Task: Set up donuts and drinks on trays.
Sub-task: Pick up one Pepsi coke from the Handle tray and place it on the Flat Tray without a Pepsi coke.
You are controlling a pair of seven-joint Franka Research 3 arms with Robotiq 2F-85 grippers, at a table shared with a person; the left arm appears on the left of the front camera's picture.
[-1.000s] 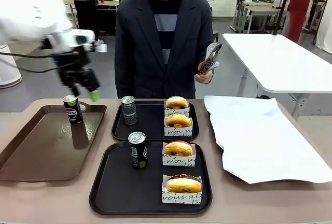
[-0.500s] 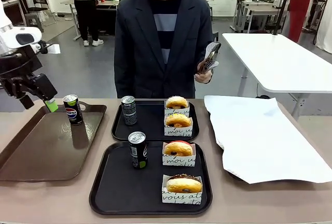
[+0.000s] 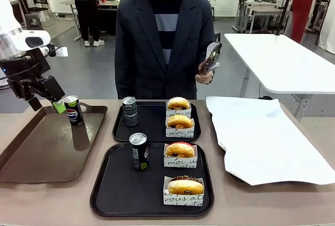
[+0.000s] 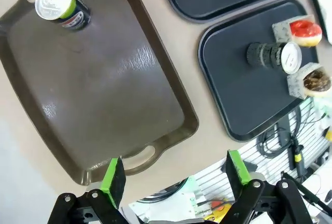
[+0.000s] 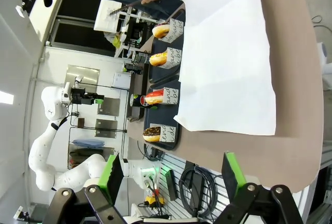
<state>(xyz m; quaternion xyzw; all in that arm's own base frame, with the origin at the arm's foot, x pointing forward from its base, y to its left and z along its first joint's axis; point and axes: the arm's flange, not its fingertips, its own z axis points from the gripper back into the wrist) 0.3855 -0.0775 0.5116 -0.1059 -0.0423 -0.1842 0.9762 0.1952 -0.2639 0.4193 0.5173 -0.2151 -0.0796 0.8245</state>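
Two black trays (image 3: 120, 194) (image 3: 149, 132) lie one behind the other in the middle of the table (image 3: 261, 207), flanked on the robot's left by a longer brown tray (image 3: 42, 153) and on its right by a white paper sheet (image 3: 261, 137) spread flat. A person in a dark jacket (image 3: 141, 43) stands at the far side, one hand (image 3: 205, 74) raised and gripping a pair of tongs (image 3: 212, 57).

The near black tray carries a can (image 3: 139, 151) at its far left and two donuts in printed paper sleeves on its right side: a red-glazed one (image 3: 179, 150) behind and a chocolate-sprinkled one (image 3: 185, 185) in front. The far black tray holds another can (image 3: 130, 111) on its left and two yellow-glazed donuts (image 3: 178, 103) (image 3: 179, 121) on its right, one behind the other. A third can (image 3: 73, 110), with a Pepsi logo, stands upright in the far corner of the brown tray.

The left gripper (image 3: 46, 104) hangs above the far left edge of the brown tray, just beside the Pepsi can and apart from it, jaws spread wide and empty. In the right wrist view, the right gripper (image 5: 171, 175) also stands with its green pads (image 5: 111, 172) wide apart, nothing between them, off the end of the table beyond the paper.
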